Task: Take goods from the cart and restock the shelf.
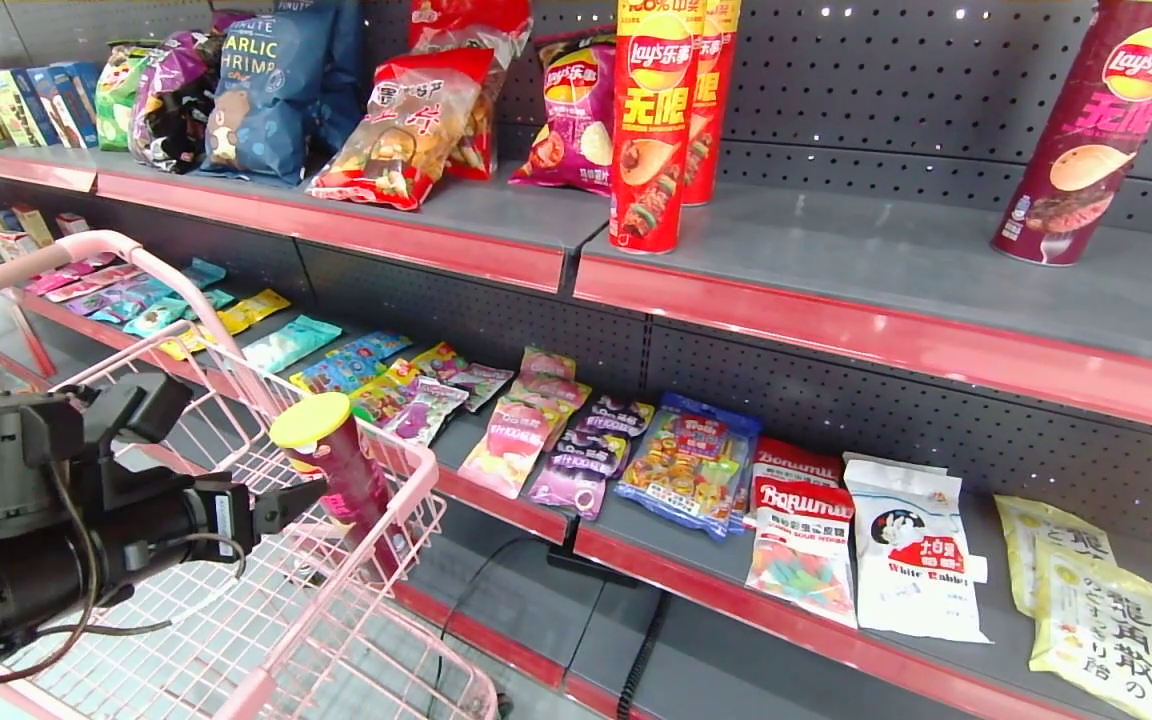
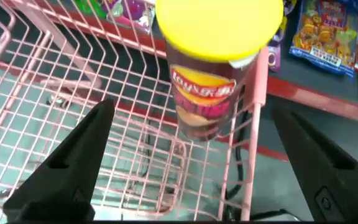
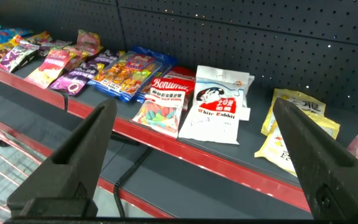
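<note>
In the head view, the purple chips can with the yellow lid stands on end at about 8 o'clock, inside the pink cart at its corner nearest the shelves. The left gripper faces the can with its fingers spread wide, not touching it. The right gripper, fingers likewise apart and holding nothing, hangs before the lower shelf, whose white candy bag lies at 4 o'clock in the head view.

Bright even light; glare streaks the shelf.
</note>
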